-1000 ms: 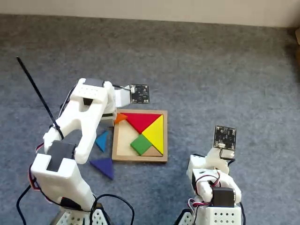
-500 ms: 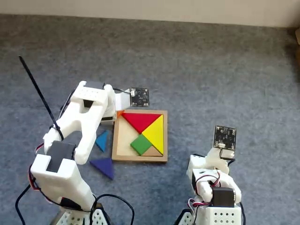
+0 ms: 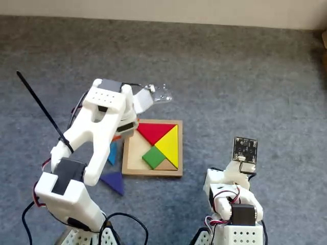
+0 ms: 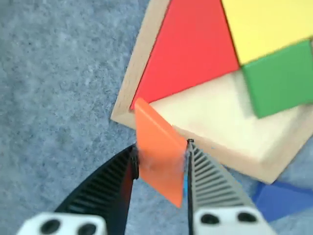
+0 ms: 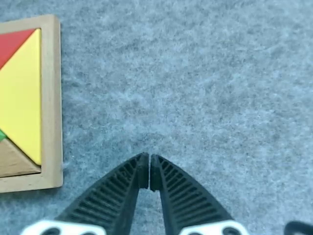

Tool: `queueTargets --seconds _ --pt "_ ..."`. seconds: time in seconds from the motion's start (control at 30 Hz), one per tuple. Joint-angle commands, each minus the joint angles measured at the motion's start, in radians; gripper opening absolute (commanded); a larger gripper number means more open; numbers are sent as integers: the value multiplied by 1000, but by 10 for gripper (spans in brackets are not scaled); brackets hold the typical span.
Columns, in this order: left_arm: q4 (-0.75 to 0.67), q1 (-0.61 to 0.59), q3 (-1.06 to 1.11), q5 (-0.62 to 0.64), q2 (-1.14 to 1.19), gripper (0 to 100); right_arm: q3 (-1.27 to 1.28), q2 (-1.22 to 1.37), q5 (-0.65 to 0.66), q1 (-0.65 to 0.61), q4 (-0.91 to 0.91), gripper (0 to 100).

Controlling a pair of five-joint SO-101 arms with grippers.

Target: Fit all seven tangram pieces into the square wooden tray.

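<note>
orange wooden parallelogram [image 4: 159, 159] being lifted, tilted over square wooden tray [image 4: 145, 46] corner, clamped in left gripper [image 4: 162, 148] (placement nearing); right gripper [image 5: 149, 169] being held together, idle.

The tray [image 3: 152, 173] sits mid-frame in the high view: four pieces [image 3: 166, 145] fill its upper and right parts, two loose pieces [image 3: 113, 181] lie left of it, and a held piece [image 4: 159, 161] is at its upper-left corner.

The tray [image 3: 152, 173] is pale, matt bare wood; the orange piece [image 4: 159, 161] at its rim looks smooth, painted. Around the tray lies rough, fuzzy grey carpet [image 3: 240, 66] cloth.
</note>
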Motion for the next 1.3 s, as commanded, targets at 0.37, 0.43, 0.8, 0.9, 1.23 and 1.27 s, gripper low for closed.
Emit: queueTargets --seconds 0.37,0.43,0.8,0.9,1.23,1.27 --pt "0 67 -50 776 -51 56 120 -12 -8 10 -2 25" --pt "2 67 -47 852 -51 56 120 -12 -8 10 -1 25" --pt "0 74 4 1177 -50 56 119 -12 -8 10 2 25" --pt "0 79 18 1214 -50 56 119 -12 -8 10 2 25" --pt "-23 90 48 1237 -50 135 119 -13 -8 10 4 25" --pt "-26 90 61 1255 -50 146 119 -13 -8 10 4 25"
